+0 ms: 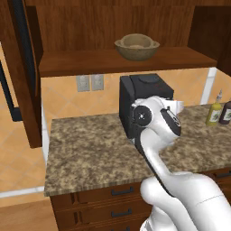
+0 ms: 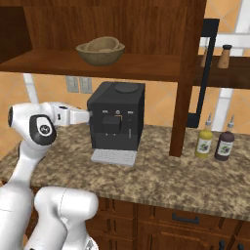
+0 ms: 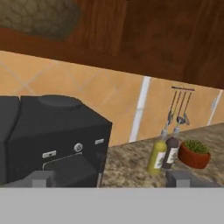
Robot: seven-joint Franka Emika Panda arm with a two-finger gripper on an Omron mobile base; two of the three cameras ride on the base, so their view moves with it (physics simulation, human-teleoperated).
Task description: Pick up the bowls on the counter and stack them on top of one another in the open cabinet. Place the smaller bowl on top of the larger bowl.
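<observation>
Over at nine o'clock in the left base view hangs the cabinet door, swung wide with its long black handle, and that is the first hazard: a broad swing of the arm out that way could clip it. Moving across, up at twelve o'clock on the shelf, sit the bowls, small one nested inside the large one, so the stack looks done as I read it; from the right base view the pair leans slightly, the inner bowl not quite level, and a bump to the shelf might slide it. Below them, dead centre on the counter, stands the black coffee machine, and the arm's wrist is right in front of it, very near, so a careless retreat could knock it. In the right base view the gripper sits at nine o'clock, just beside the machine's left flank; the hand view shows its fingers spread wide and grasping nothing, with the machine looming close at seven o'clock. Further right, at three o'clock, two bottles stand well clear beyond the cabinet post, low risk unless the base drives that way. A small potted plant sits past them at four o'clock in the hand view.
</observation>
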